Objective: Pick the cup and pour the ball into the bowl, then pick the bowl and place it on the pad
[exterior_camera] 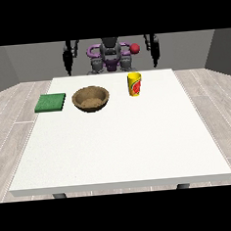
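Cup (134, 84) stands upright near the table's (120, 146) far edge, bowl (91, 98) beside it, pad (50, 103) at the view's-left edge. Both hands (67, 60) (154, 49) hang behind, fingers seemingly unreadable; cannot tell.

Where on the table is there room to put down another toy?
The whole near half of the table, in front of the pad, bowl and cup, is bare. There is also a bare patch to the right of the cup. The far side is busier: pad, bowl and cup stand in a row there.
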Controlling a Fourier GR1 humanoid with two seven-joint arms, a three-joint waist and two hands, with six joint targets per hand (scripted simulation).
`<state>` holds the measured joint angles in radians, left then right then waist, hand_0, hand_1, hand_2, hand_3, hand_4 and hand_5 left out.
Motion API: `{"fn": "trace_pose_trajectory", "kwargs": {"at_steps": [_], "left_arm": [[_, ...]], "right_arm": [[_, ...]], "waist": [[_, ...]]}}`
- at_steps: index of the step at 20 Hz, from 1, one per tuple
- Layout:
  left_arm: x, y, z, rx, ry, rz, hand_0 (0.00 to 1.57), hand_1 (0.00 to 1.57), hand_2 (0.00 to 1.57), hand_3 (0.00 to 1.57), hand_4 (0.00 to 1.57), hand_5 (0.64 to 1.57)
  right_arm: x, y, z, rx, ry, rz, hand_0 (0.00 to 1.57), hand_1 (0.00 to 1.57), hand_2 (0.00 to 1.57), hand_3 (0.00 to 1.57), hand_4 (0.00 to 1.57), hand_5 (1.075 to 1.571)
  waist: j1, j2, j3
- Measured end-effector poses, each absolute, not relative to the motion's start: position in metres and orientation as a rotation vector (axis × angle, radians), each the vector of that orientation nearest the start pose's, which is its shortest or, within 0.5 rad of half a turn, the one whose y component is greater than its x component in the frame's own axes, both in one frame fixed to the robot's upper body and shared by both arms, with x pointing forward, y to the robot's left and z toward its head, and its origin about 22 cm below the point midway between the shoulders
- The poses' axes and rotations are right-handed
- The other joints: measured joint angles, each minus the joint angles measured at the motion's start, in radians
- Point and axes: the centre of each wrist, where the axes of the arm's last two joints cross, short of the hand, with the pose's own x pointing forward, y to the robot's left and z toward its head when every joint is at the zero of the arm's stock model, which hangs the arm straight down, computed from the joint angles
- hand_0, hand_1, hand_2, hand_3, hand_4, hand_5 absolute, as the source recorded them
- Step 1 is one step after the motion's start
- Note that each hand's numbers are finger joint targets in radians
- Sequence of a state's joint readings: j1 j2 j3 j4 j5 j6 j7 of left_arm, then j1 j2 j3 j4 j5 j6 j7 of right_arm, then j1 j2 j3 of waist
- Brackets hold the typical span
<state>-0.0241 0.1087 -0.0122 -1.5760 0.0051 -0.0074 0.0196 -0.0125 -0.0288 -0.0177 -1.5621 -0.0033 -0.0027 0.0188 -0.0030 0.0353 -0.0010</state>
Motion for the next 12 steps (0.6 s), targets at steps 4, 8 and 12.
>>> {"fn": "trace_pose_trajectory", "kwargs": {"at_steps": [4,8,12], "left_arm": [[0.249,0.251,0.026,0.066,-1.594,-0.114,0.00,0.00,0.00,0.00,0.00,1.557],[0.251,0.253,0.042,0.034,-1.613,-0.045,0.00,0.00,0.00,0.00,0.00,1.557],[0.250,0.265,0.064,-0.010,-1.638,0.019,0.00,0.00,0.00,0.00,0.00,1.548]], "right_arm": [[0.246,-0.242,0.015,-0.049,-1.571,0.021,0.00,0.00,0.00,0.00,0.00,1.569],[0.242,-0.268,0.026,-0.044,-1.571,0.028,0.00,0.00,0.00,0.00,0.00,1.570],[0.236,-0.309,0.040,-0.037,-1.581,0.025,0.00,0.00,0.00,0.00,0.00,1.571]], "waist": [[-0.001,-0.131,-0.0002],[-0.010,-0.215,0.0000],[-0.007,-0.219,0.0009]]}}
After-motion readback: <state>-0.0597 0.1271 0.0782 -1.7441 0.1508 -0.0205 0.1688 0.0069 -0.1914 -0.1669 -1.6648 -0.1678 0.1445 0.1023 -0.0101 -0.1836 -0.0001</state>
